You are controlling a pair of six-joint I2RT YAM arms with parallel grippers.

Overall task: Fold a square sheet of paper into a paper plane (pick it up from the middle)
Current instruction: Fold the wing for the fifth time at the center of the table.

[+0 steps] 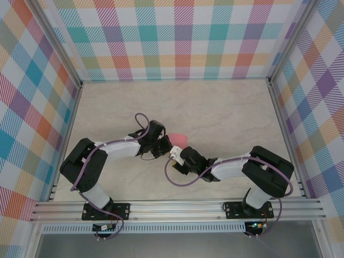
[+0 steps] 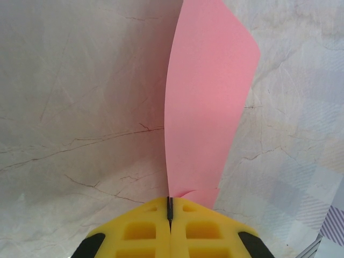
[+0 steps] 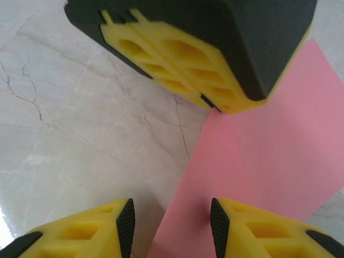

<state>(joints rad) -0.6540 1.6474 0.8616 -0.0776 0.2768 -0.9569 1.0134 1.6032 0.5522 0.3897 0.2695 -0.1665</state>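
left jaws tight on pink paper (image 2: 207, 91)

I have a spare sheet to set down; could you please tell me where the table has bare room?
The far half of the table, up to the back plaid wall, is bare, as is the near strip between the arm bases. The middle is crowded: left gripper, right gripper and pink paper meet there.

Creased pink paper sheet (image 2: 207, 102), edge pinched
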